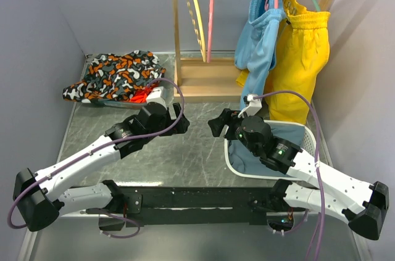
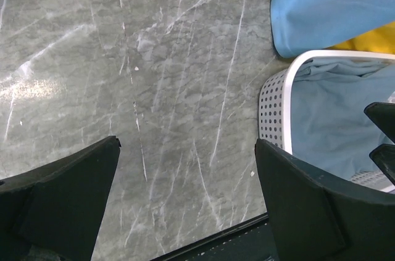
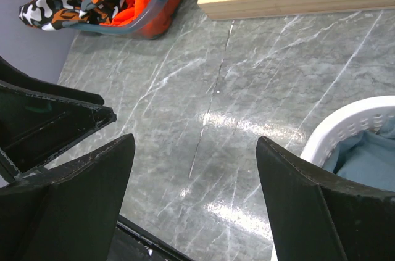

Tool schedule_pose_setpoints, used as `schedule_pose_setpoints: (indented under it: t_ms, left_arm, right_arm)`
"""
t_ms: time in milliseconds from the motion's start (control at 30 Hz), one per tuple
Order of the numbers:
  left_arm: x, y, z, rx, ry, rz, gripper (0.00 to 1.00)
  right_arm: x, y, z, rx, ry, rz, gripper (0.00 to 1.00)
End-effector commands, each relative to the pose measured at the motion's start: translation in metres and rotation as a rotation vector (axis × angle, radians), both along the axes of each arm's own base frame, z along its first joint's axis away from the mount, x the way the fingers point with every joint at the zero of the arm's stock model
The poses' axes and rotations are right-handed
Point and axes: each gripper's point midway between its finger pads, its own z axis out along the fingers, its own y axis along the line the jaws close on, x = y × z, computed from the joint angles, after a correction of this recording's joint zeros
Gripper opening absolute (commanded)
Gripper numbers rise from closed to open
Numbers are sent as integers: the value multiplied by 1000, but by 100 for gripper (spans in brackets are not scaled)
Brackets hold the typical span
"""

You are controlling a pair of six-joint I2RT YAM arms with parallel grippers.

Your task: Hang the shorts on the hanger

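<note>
I record the left end effector (image 1: 181, 117) and right end effector (image 1: 216, 123) reaching inward, facing each other, jaws spread wide, gripping nothing.

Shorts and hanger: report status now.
Left gripper open, right gripper open, both empty. Shorts heaped back left, untouched. Pink hanger on the rack, yellow hanger close beside it.

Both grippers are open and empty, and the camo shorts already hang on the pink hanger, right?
No. The top external view shows the shorts heaped at the rear left, not on the pink hanger, which hangs bare. The left gripper and right gripper are indeed open and empty.
</note>
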Motion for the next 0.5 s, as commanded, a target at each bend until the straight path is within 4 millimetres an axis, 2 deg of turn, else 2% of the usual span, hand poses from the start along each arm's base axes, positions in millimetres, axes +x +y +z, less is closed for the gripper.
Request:
schedule_pose_setpoints:
  t_ms: [0,300,367,400,467]
  left_arm:
    - [0,-3,13,-44,-7,9,97]
    - [11,8,20,-11,9,109,97]
    - [15,18,18,25,33,169,97]
    - [25,22,24,27,39,208,96]
    - [35,36,23,54,75,266,97]
  right_arm:
    - [2,-1,18,42,-37,-21,87]
    - [0,-5,19,29,-52,-12,87]
    - [1,-5,21,17,-59,-8,89]
    - [0,-3,22,13,-60,4,89]
    - [1,-3,25,-2,-59,10,89]
